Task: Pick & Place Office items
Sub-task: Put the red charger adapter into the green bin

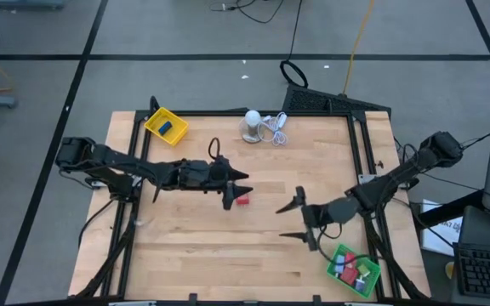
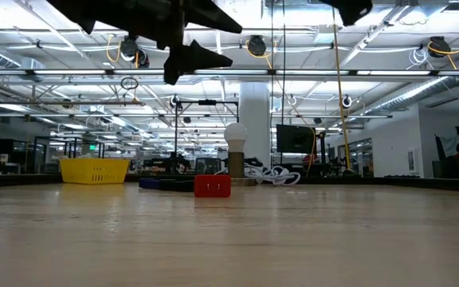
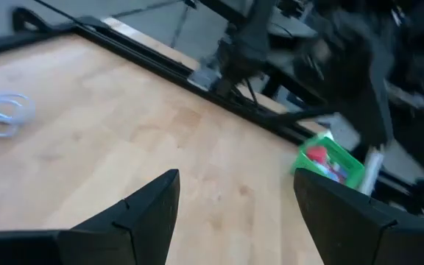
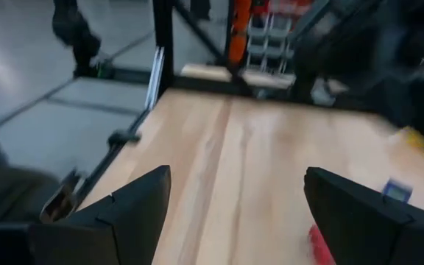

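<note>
Near the table's middle a red block (image 1: 242,201) is lying flat on the wood — its long axis is running across the table, from the left arm's side toward the right's, and in the low view it is showing a broad face side-on. The left gripper (image 1: 235,189) is hanging well above and beside it, jaws standing apart, holding nothing. The right gripper (image 1: 299,218) is hovering well apart toward the green tray (image 1: 353,269), jaws spread wide and empty. More red and blue pieces are sitting in that tray at the near right corner — a blue block (image 1: 168,127) is lying in the yellow tray (image 1: 165,124) at the far left. A white lamp (image 1: 252,124) with its cable is standing at the far edge.
</note>
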Controlling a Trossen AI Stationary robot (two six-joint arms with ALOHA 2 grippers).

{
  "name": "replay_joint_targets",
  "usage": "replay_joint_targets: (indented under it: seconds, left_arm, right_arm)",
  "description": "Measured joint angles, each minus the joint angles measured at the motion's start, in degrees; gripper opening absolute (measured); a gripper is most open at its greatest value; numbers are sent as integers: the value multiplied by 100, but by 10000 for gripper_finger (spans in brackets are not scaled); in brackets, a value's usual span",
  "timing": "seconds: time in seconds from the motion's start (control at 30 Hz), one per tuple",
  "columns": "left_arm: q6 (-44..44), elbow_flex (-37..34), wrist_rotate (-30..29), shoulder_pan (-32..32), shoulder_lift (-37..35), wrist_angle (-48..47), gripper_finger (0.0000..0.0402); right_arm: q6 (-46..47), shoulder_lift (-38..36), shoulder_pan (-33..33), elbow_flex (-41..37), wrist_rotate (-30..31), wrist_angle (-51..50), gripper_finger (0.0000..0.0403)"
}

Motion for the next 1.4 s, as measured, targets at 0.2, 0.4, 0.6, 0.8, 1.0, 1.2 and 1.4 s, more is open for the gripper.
replay_joint_targets:
  seconds: [0.2,0.4,0.6,0.8,1.0,1.2,1.4]
  left_arm:
    - [-196,2,-170,-472,266,-211,271]
    - [-1155,275,-878,-677,881,-1653,271]
    - [-2320,991,-663,-385,1508,-2997,271]
    - [-2184,1558,-629,-231,2085,-3237,271]
    - [-2175,1939,-10,-108,2467,-3378,271]
    - [-1931,2011,989,-95,2406,-3848,271]
    - [-2137,1992,1047,-100,1941,-5377,271]
  right_arm:
    - [-277,0,-156,0,-14,333,297]
    - [-304,0,-156,0,-17,289,297]
    - [-304,0,-156,-2,-8,329,297]
    - [-293,0,-154,-2,-8,279,297]
    - [-284,0,-154,-126,-12,348,297]
    - [-233,0,-154,-252,-10,422,297]
    - [-234,0,-154,-258,-3,508,297]
